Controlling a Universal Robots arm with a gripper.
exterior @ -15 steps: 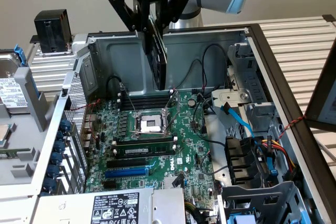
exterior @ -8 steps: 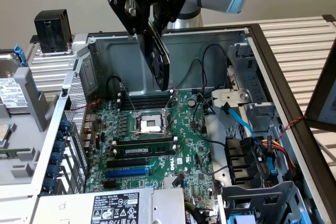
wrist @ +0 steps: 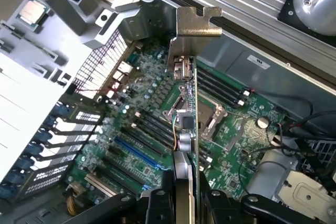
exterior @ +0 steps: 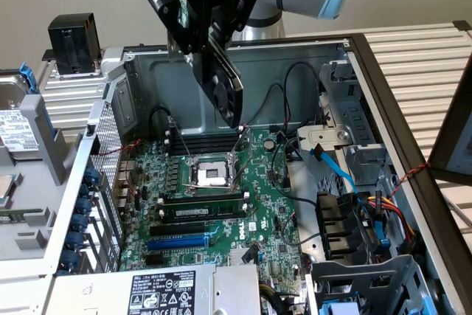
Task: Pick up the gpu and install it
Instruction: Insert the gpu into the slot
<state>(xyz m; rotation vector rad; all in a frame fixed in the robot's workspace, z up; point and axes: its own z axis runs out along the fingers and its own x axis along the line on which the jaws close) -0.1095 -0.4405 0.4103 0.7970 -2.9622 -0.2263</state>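
My gripper (exterior: pixel 203 43) hangs above the open computer case, shut on the gpu (exterior: pixel 225 86). The card is tilted, its black round cooler facing the exterior view's left, well above the green motherboard (exterior: pixel 254 215). In the wrist view the gpu (wrist: pixel 184 129) appears edge-on between my two black fingers (wrist: pixel 157 205), with its silver end bracket (wrist: pixel 197 22) pointing away from my gripper (wrist: pixel 185 196). Below the card lie the CPU socket (exterior: pixel 210 175) and the expansion slots, among them a blue slot (exterior: pixel 177 242), seen again as the blue slot (wrist: pixel 137 153).
The case's slotted rear wall (exterior: pixel 92 212) stands at the exterior view's left. A power supply (exterior: pixel 166 289) sits at the front, a drive cage (exterior: pixel 369 278) and coloured cables (exterior: pixel 343 175) at the right. A thin green stick (exterior: pixel 203 212) sits in a slot, parallel to the other slots.
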